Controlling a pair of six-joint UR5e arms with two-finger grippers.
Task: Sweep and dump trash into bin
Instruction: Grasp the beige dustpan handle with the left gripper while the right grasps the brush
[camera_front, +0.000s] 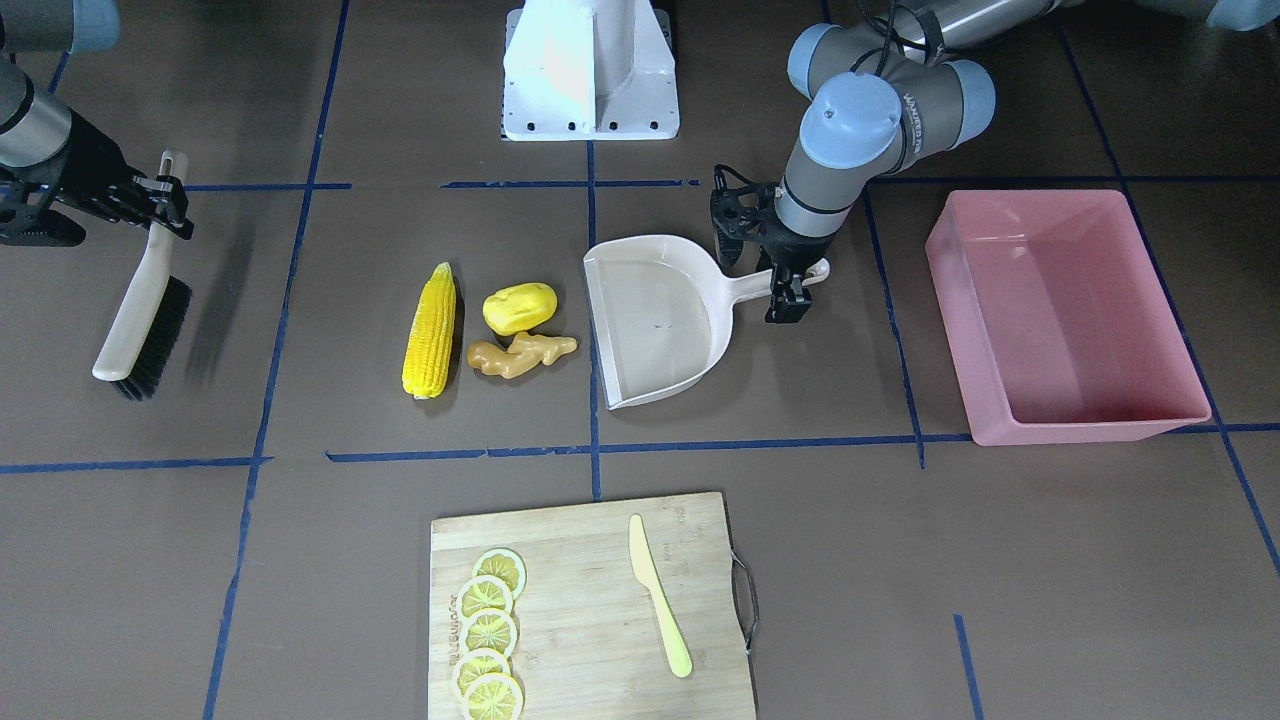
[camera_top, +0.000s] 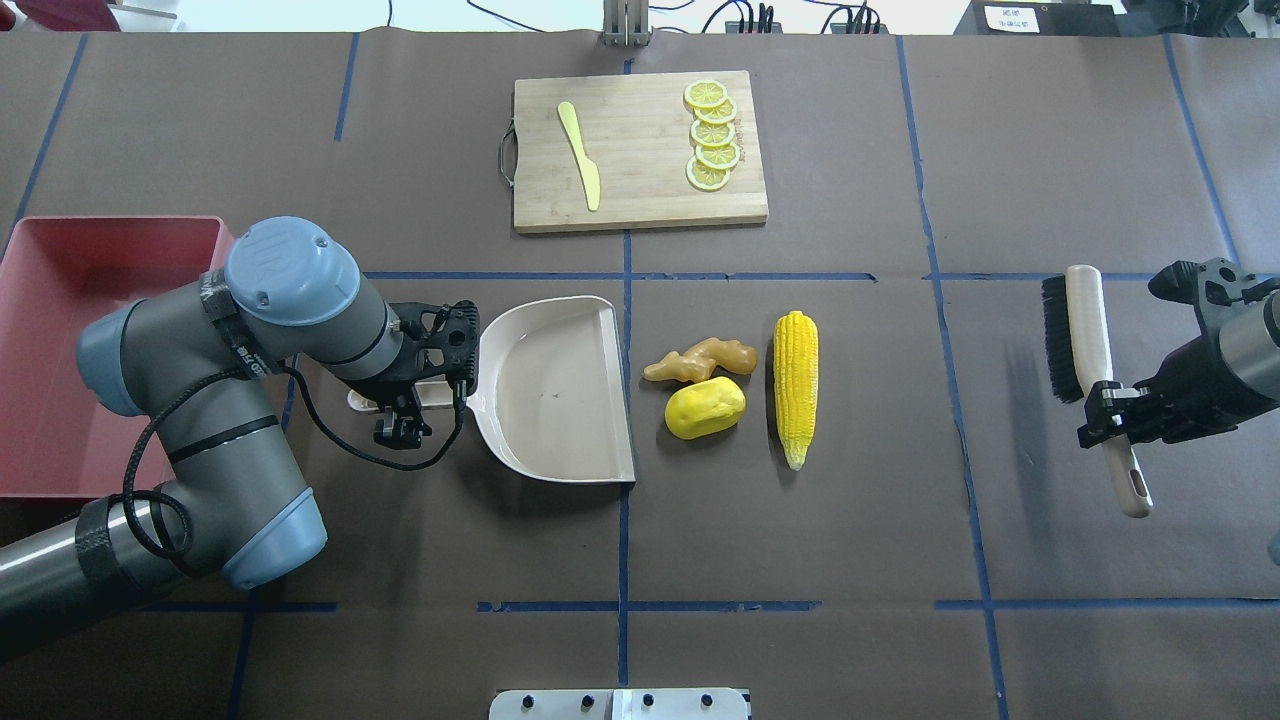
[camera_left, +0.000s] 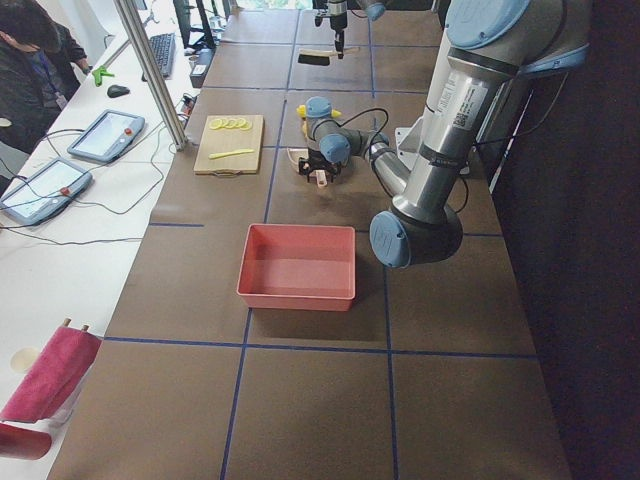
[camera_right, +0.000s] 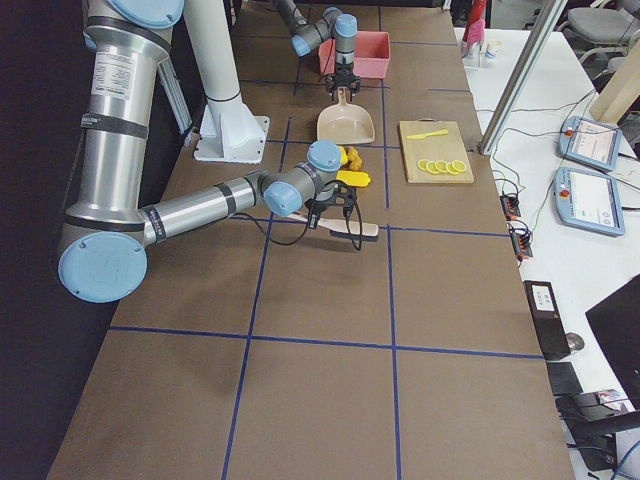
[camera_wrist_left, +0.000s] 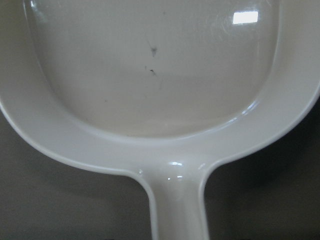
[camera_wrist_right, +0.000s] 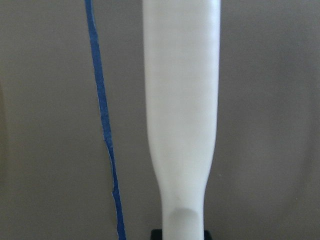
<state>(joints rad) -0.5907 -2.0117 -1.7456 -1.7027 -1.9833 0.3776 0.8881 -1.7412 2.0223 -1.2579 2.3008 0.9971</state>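
Observation:
The trash lies in the table's middle: a corn cob (camera_front: 431, 330) (camera_top: 796, 385), a yellow potato (camera_front: 519, 308) (camera_top: 705, 408) and a tan ginger root (camera_front: 520, 355) (camera_top: 700, 360). A beige dustpan (camera_front: 655, 320) (camera_top: 550, 385) (camera_wrist_left: 150, 75) lies flat beside them, its open mouth facing them. My left gripper (camera_front: 795, 285) (camera_top: 405, 400) is open over the dustpan's handle. My right gripper (camera_front: 165, 195) (camera_top: 1110, 415) is shut on the handle of a black-bristled brush (camera_front: 145, 320) (camera_top: 1085, 330) (camera_wrist_right: 182, 100), well to the corn's outer side. The empty pink bin (camera_front: 1090, 428) (camera_top: 100, 235) (camera_left: 297, 275) stands beyond the left arm.
A wooden cutting board (camera_front: 590, 600) (camera_top: 640, 190) lies on the operators' side, with lemon slices (camera_front: 487, 630) and a pale yellow knife (camera_front: 657, 595) on it. Blue tape lines cross the brown table. The robot's white base (camera_front: 590, 70) stands behind the dustpan.

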